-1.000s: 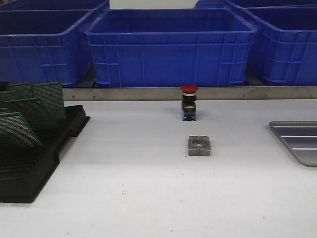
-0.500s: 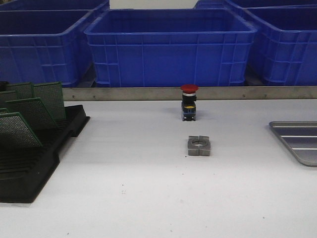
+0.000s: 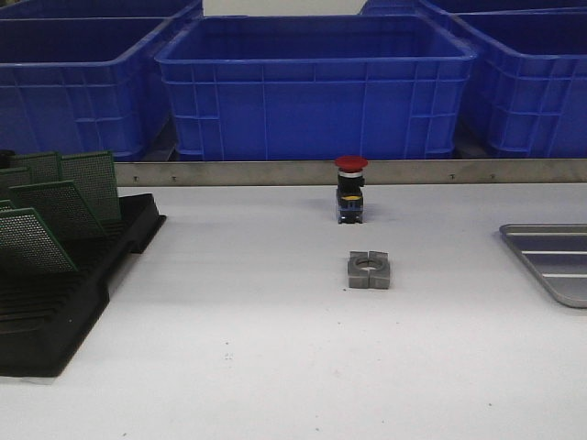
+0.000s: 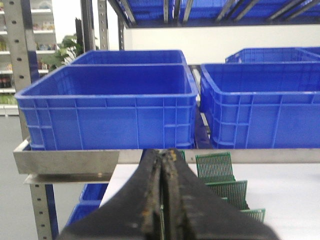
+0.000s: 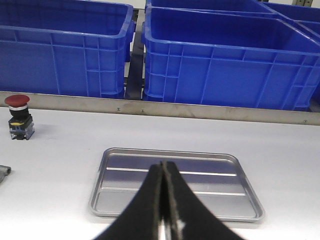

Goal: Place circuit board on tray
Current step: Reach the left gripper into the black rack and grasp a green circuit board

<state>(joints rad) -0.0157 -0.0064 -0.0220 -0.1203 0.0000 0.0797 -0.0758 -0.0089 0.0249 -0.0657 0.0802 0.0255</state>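
Observation:
Several green circuit boards [image 3: 64, 206] stand upright in a black slotted rack [image 3: 55, 312] at the table's left. The grey metal tray [image 3: 550, 257] lies at the right edge, with nothing on it. Neither gripper shows in the front view. In the left wrist view my left gripper [image 4: 163, 155] is shut, its fingers pressed together, and the circuit boards [image 4: 215, 167] stand just beyond and beside it. In the right wrist view my right gripper [image 5: 163, 167] is shut with nothing held, and hangs over the near side of the tray [image 5: 210, 170].
A red-capped push button [image 3: 350, 188] and a grey metal ring block [image 3: 369, 269] sit mid-table. Big blue crates [image 3: 316, 87] line the back behind a metal rail [image 3: 275, 172].

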